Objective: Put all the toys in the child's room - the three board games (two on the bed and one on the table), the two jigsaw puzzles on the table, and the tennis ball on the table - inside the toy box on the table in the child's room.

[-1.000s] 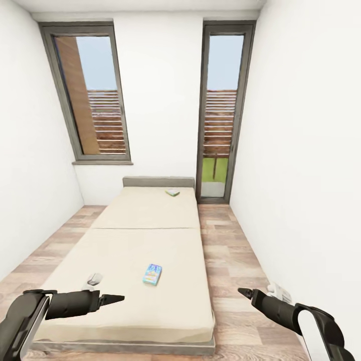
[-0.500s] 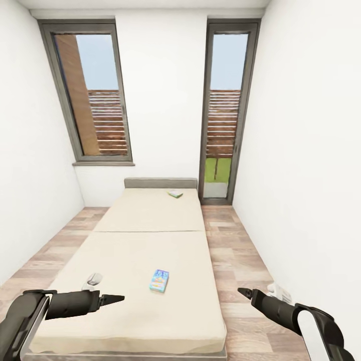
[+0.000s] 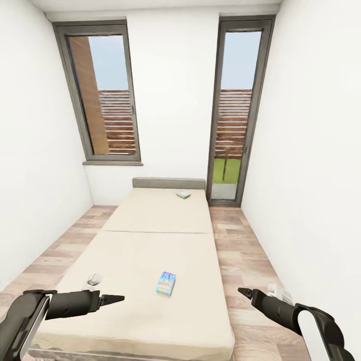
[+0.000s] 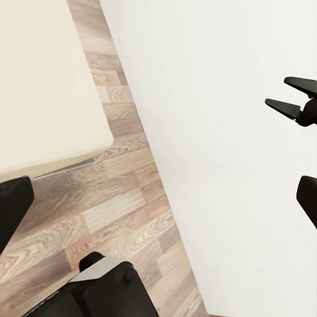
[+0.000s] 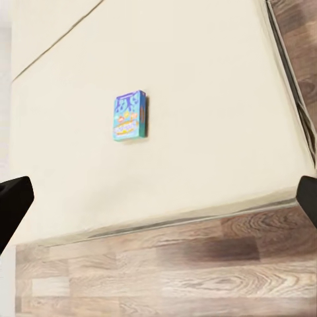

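a mostly blue board game [image 3: 166,283] lies flat on the near half of the bed [image 3: 150,250], well apart from a second, paler game box [image 3: 183,194] resting near the grey headboard [image 3: 168,183]. both arms reach forward and low at the foot of the bed, held roughly level and angled slightly inward. the left gripper [image 3: 116,299] hangs over the mattress's near left part, its fingers spread wide open, holding nothing. the right gripper [image 3: 243,292] hangs over the wood-plank floor [image 3: 240,250] beside the bed, also spread wide open and empty.
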Motion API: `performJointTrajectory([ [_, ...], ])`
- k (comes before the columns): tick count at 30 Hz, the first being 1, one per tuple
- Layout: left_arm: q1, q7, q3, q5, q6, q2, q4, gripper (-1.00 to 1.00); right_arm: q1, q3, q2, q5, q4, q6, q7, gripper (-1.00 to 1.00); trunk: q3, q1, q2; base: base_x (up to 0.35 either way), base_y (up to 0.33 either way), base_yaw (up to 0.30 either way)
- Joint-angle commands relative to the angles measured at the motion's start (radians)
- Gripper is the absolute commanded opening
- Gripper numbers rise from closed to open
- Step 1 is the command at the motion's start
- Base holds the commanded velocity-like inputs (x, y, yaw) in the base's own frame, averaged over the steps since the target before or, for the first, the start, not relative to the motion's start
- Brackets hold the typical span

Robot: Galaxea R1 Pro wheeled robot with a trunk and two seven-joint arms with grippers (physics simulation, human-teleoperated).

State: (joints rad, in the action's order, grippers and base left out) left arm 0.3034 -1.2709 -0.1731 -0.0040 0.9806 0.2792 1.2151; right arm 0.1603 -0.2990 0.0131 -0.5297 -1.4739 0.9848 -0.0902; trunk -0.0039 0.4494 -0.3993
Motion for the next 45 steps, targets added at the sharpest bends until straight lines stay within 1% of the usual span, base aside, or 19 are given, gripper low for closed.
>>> performJointTrajectory([
  [1, 0.000, -0.004, -0.001, -0.001, 0.010, 0.000, 0.000, 1.00, 0.001, -0.002, 0.000, 0.008, 0.000, 0.005, -0.009, 1.00, 0.000, 0.001, -0.001, 0.121, 0.000, 0.013],
  [16, 0.000, -0.005, 0.000, -0.001, 0.010, 0.000, 0.001, 1.00, 0.001, -0.002, 0.000, 0.007, 0.003, 0.005, -0.009, 1.00, 0.000, 0.001, -0.001, 0.262, 0.000, -0.007],
  [26, 0.000, -0.005, -0.001, -0.001, 0.010, 0.000, 0.000, 1.00, 0.001, -0.002, 0.000, 0.008, 0.003, 0.005, -0.010, 1.00, 0.000, 0.001, -0.001, 0.162, 0.000, -0.189],
  [45, 0.000, -0.004, 0.000, -0.002, 0.010, 0.000, 0.000, 1.00, 0.000, 0.000, -0.001, 0.008, 0.003, 0.005, -0.009, 1.00, 0.000, 0.001, -0.001, 0.103, -0.017, -0.015],
])
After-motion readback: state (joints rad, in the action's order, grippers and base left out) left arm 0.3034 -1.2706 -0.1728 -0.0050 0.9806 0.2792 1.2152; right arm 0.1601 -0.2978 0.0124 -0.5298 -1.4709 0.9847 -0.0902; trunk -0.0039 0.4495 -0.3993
